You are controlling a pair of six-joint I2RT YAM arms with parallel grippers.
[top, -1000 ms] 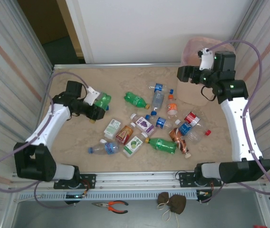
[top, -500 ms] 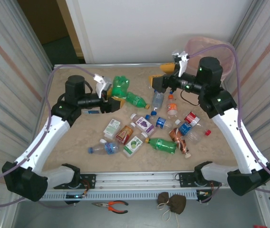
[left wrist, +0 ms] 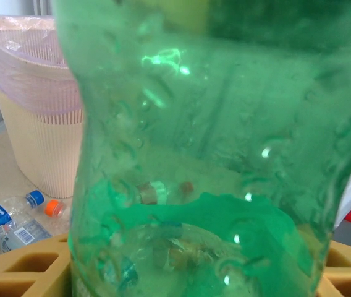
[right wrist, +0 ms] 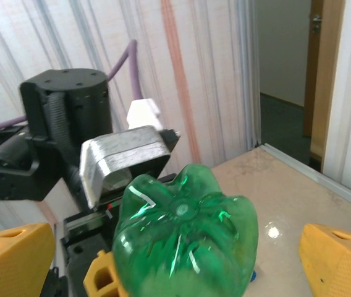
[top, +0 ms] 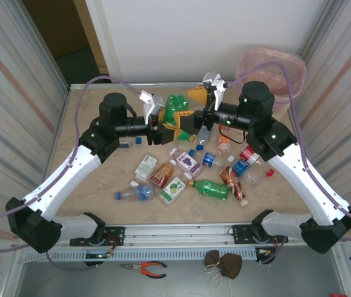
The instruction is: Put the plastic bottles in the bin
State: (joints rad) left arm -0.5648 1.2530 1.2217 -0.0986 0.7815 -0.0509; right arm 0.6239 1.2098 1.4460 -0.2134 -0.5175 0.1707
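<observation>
My left gripper (top: 170, 119) is shut on a green soda bottle (top: 176, 106), held in the air over the back middle of the table. In the left wrist view the green bottle (left wrist: 200, 124) stands between my yellow fingers (left wrist: 24, 272). My right gripper (top: 192, 110) faces it and stands open. Its yellow fingers (right wrist: 339, 257) flank the green bottle's base (right wrist: 185, 229) without touching. The pale pink bin (top: 274, 69) stands at the back right corner, also in the left wrist view as the bin (left wrist: 39, 124). Several more plastic bottles (top: 211, 189) lie on the table.
The loose bottles spread from a clear blue-labelled one (top: 135, 193) to a red one (top: 248, 154). Orange-handled pliers (top: 143, 267) and a brown pouch (top: 223, 263) lie on the ledge below the table's front rail. Corrugated walls close in both sides.
My left arm carried the green bottle right and up toward the middle. My right arm swung left away from the bin, opened wider, and now straddles the bottle's base.
</observation>
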